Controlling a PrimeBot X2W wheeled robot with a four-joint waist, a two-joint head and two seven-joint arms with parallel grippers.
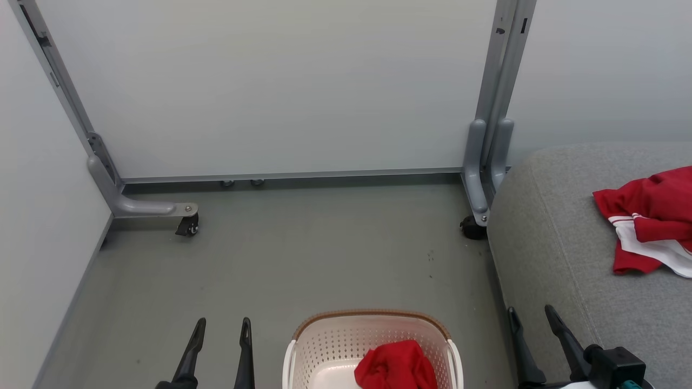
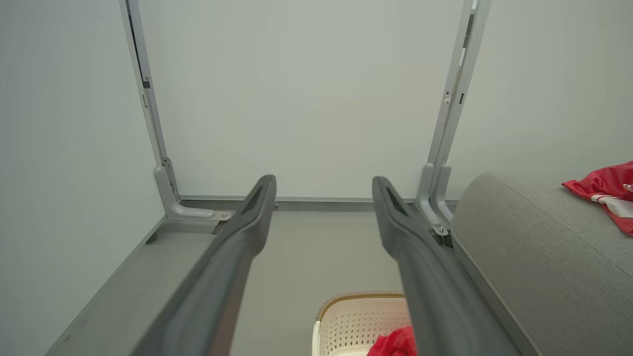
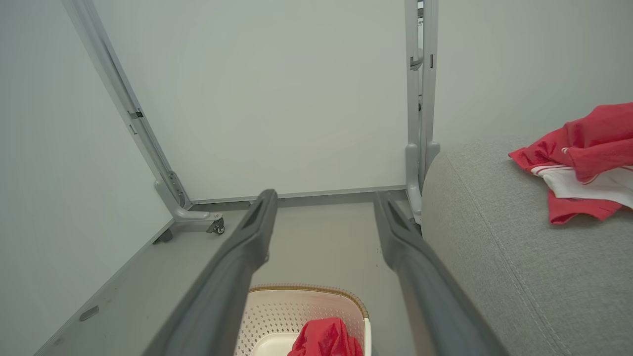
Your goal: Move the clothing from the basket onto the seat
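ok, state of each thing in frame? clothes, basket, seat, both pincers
basket: upright on the floor, holding one garment
bunched red garment: crumpled in the basket, not gripped
red and white garment: lying loose on the seat
seat: one garment on it
left pincer: open, empty
right pincer: open, empty

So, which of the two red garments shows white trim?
The red garment lying on the grey seat shows white trim; the other garment, bunched in the basket, looks plain red.
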